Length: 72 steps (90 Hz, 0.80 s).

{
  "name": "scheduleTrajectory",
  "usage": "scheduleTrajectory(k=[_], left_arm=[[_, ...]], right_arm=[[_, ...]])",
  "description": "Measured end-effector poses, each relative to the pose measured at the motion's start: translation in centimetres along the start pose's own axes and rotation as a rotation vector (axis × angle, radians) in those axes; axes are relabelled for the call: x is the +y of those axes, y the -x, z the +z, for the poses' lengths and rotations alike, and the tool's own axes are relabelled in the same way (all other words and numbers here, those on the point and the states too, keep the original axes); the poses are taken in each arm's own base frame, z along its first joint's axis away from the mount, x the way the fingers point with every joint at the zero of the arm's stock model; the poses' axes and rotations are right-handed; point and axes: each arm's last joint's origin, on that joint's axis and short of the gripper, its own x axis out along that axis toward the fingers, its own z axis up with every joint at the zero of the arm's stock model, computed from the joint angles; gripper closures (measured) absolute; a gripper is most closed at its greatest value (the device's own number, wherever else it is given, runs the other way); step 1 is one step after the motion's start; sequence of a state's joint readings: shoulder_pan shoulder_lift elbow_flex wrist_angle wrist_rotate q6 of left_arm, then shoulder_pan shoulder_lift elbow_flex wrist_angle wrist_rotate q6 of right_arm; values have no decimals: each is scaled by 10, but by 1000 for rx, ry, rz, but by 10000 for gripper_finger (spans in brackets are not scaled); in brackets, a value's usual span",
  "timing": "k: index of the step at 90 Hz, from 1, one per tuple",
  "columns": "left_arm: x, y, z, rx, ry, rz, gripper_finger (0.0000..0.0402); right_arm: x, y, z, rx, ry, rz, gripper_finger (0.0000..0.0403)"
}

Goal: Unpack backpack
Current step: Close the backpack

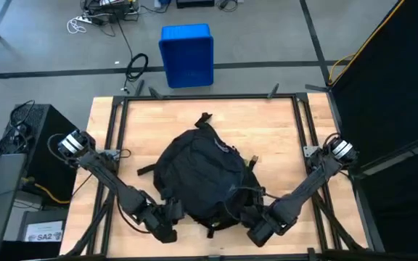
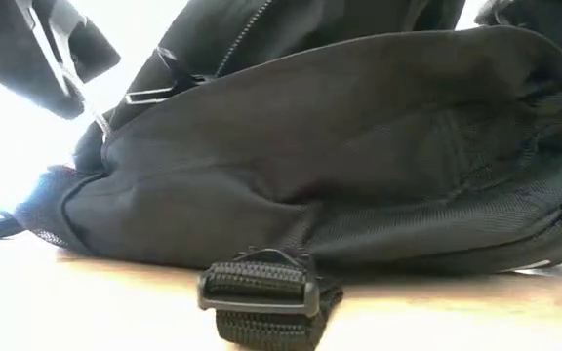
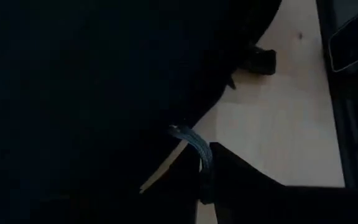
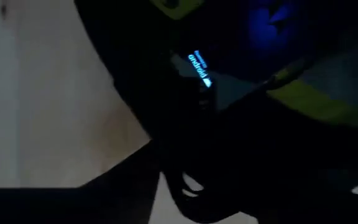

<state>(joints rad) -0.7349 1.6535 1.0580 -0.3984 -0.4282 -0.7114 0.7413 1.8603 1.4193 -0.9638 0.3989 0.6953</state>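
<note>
The backpack (image 1: 198,174) lies slumped at the middle of the wooden tabletop (image 1: 281,134), near its front edge, a webbing strap buckle (image 2: 259,291) trailing forward. The left pincer (image 1: 171,217), held off the backpack, grips a grey zipper cord; the right pincer (image 1: 247,219) presses against the backpack's lower right corner, its fingers lost against black fabric, so its grip cannot be told.

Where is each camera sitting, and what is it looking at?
High view: above, looking straight down at the table, the backpack and both arms.
Low view: at tabletop height, facing the backpack's side and a strap buckle.
Left wrist view: close to dark backpack fabric.
Right wrist view: at the backpack, blue and yellow-green things showing.
All share the backpack.
</note>
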Motion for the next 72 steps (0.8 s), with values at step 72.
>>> scheduleTrajectory(k=[72], left_arm=[[-17,13,27,-90,-41,-117,401]], right_arm=[[47,59,32,-733,211,103,148]])
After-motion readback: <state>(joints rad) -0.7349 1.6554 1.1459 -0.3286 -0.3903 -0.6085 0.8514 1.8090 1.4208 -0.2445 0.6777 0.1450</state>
